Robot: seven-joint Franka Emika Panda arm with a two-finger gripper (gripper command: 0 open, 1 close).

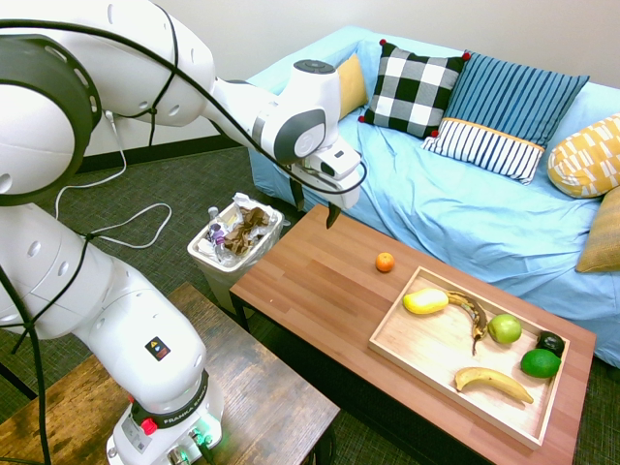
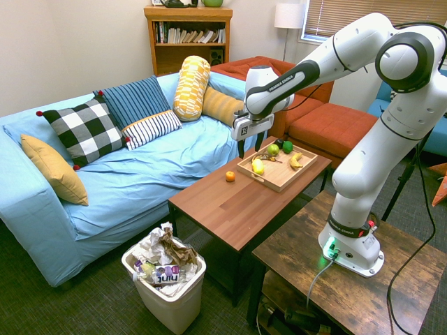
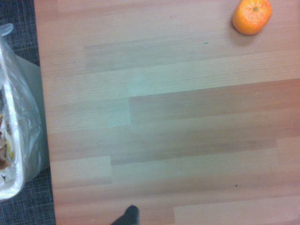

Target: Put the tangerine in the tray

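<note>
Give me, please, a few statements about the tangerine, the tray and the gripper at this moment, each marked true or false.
1. The tangerine lies on the coffee table, outside the tray. True.
2. The gripper is shut on the tangerine. False: it hangs open above the table, holding nothing.
3. A green apple sits in the tray. True.
4. The tray holds no bananas. False: a yellow banana lies in it, along with a darker, browned one.
5. The waste bin stands on the table. False: it stands on the floor at the table's end.
</note>
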